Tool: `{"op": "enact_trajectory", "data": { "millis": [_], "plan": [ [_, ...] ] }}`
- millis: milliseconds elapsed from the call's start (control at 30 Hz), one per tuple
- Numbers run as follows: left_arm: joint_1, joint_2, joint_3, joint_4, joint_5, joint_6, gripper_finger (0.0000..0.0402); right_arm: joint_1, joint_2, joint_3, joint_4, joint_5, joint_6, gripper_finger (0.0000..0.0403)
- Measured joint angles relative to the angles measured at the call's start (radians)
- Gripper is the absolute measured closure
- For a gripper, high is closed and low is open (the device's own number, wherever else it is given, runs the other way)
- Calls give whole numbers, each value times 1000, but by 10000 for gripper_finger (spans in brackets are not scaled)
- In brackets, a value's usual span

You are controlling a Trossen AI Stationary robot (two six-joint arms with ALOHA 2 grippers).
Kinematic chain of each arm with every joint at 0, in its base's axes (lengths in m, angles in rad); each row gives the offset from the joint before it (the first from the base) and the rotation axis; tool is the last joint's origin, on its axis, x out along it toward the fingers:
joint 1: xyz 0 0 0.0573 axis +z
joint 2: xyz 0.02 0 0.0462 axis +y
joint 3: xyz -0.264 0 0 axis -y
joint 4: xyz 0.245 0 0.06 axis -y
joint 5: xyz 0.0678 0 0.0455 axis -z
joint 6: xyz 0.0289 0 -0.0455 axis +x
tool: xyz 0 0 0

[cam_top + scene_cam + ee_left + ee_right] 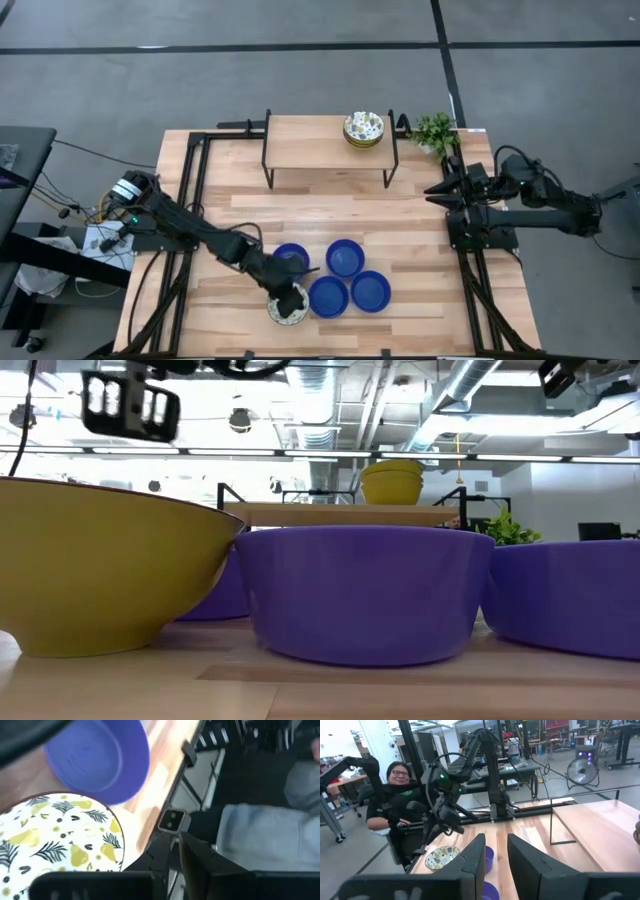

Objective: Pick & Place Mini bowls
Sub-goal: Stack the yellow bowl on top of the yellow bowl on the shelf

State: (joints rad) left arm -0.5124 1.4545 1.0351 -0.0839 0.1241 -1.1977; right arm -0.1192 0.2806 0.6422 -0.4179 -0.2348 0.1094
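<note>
Four glossy blue bowls (345, 278) sit upright in a cluster near the table's front edge. One floral bowl (288, 308), white inside and yellowish outside, stands just beside them. More floral bowls (363, 129) are stacked on the shelf.

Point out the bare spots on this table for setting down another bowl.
Free: the wood between the riser shelf and the blue bowls, and the right side toward the right gripper. Crowded: the front edge, where the blue bowls cluster beside the floral bowl under the left gripper.
</note>
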Motion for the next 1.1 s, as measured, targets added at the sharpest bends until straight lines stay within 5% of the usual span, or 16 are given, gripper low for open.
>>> {"op": "enact_trajectory", "data": {
  "millis": [1100],
  "plan": [
    [20,-1,0,43,-132,-57,353,0,0,0,-23,-5,-4,333]
  ]
}}
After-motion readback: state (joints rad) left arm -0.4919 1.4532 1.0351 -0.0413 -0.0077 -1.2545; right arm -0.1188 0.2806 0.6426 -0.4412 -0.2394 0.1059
